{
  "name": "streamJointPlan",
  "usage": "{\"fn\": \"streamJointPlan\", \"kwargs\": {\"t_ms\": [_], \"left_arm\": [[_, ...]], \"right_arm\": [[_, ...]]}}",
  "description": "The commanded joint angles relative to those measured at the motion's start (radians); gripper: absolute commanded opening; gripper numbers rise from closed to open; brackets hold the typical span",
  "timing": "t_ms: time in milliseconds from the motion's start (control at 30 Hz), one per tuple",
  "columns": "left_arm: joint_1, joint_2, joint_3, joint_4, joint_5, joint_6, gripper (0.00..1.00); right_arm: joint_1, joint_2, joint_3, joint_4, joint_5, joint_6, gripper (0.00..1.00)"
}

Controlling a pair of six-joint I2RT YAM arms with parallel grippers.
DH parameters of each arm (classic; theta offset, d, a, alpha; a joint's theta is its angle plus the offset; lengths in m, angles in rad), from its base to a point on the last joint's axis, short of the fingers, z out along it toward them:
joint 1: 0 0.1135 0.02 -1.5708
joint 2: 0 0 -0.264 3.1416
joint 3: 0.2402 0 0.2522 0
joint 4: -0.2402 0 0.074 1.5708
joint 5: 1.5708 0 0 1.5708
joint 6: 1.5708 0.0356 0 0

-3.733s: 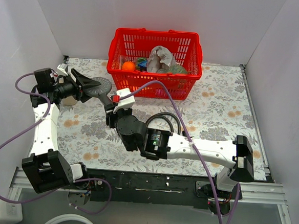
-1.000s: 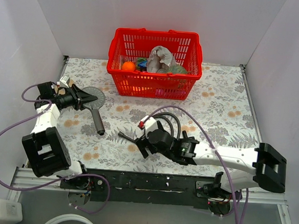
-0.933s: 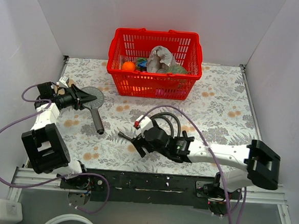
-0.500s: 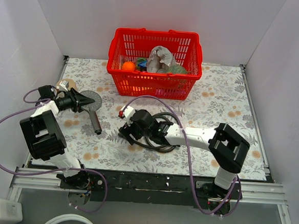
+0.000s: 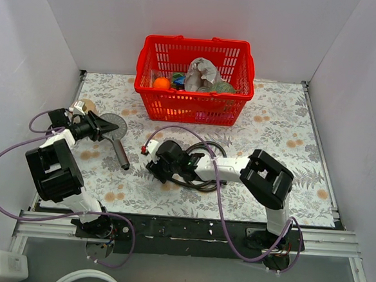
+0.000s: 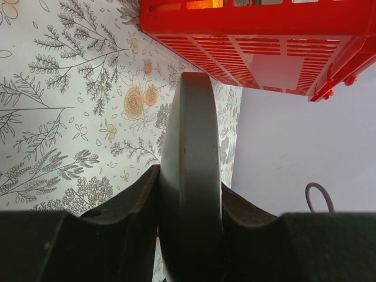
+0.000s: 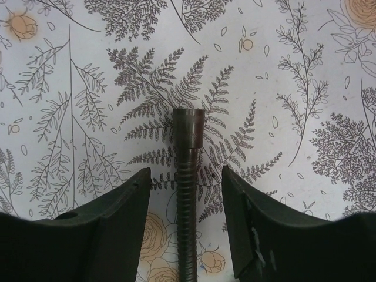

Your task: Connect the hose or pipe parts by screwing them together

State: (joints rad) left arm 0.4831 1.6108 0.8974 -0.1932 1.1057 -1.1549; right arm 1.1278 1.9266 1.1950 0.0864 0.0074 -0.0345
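The grey hand shower [image 5: 114, 128] lies at the left of the table, its handle [image 5: 121, 154] pointing toward the near edge. My left gripper [image 5: 100, 127] is shut on the rim of its round head [image 6: 191, 176], which fills the gap between both fingers. The dark coiled shower hose [image 5: 202, 166] lies mid-table. Its end nut [image 7: 190, 126] and ribbed neck [image 7: 187, 223] run between the fingers of my right gripper [image 7: 185, 176], which stands open with a gap on each side. From above, that right gripper [image 5: 155, 170] sits low at the coil's left end.
A red basket [image 5: 191, 109] with several small items stands at the back centre; its wall [image 6: 264, 53] shows close behind the shower head. White walls close in the left, back and right. Purple cables loop over both arms.
My right arm has swung left and away from the near edge, coming down over the hose end, and its jaws have narrowed around it. The left gripper keeps its hold on the shower head.
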Motion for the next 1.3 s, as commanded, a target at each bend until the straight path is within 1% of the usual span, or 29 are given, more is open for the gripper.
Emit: {"fn": "streamJointPlan", "kwargs": {"t_ms": [0, 100, 133, 167, 300, 433, 667, 900, 1000, 1033, 1067, 1167, 1200, 1233, 1267], "left_arm": [[0.006, -0.063, -0.052, 0.119, 0.003, -0.07, 0.0], [0.006, -0.123, -0.136, 0.292, -0.052, -0.144, 0.0], [0.006, -0.136, -0.156, 0.32, -0.064, -0.181, 0.0], [0.006, -0.159, -0.184, 0.34, -0.085, -0.195, 0.0], [0.006, -0.172, -0.225, 0.412, -0.11, -0.239, 0.0], [0.006, -0.175, -0.238, 0.425, -0.121, -0.241, 0.0], [0.012, -0.16, -0.233, 0.403, -0.109, -0.203, 0.0], [0.025, -0.177, -0.235, 0.379, -0.113, -0.157, 0.0], [0.029, -0.175, -0.229, 0.374, -0.11, -0.16, 0.0], [0.029, -0.175, -0.227, 0.376, -0.112, -0.16, 0.0], [0.029, -0.175, -0.23, 0.382, -0.113, -0.163, 0.0], [0.029, -0.172, -0.236, 0.399, -0.115, -0.175, 0.0], [0.029, -0.17, -0.236, 0.402, -0.112, -0.177, 0.0], [0.029, -0.167, -0.238, 0.403, -0.11, -0.178, 0.0], [0.029, -0.164, -0.239, 0.402, -0.107, -0.178, 0.0]], "right_arm": [[-0.002, 0.018, 0.051, 0.064, 0.028, -0.013, 0.57], [-0.002, 0.038, 0.06, 0.07, 0.028, -0.004, 0.56], [0.0, 0.043, 0.066, 0.072, 0.025, -0.001, 0.56], [-0.002, 0.052, 0.067, 0.075, 0.026, 0.004, 0.54], [-0.002, 0.072, 0.083, 0.085, 0.025, 0.016, 0.53], [-0.003, 0.092, 0.091, 0.093, 0.034, 0.022, 0.5], [-0.006, 0.124, 0.092, 0.115, 0.042, 0.028, 0.41], [-0.013, 0.15, 0.104, 0.133, 0.014, 0.028, 0.4], [-0.016, 0.147, 0.097, 0.128, 0.003, 0.054, 0.25], [-0.017, 0.14, 0.091, 0.127, 0.0, 0.056, 0.07], [-0.019, 0.135, 0.084, 0.128, 0.002, 0.058, 0.01], [-0.02, 0.109, 0.052, 0.134, 0.0, 0.064, 0.01], [-0.019, 0.106, 0.045, 0.134, 0.0, 0.065, 0.03], [-0.019, 0.103, 0.04, 0.13, 0.0, 0.064, 0.15], [-0.02, 0.103, 0.035, 0.122, 0.002, 0.062, 0.2]]}}
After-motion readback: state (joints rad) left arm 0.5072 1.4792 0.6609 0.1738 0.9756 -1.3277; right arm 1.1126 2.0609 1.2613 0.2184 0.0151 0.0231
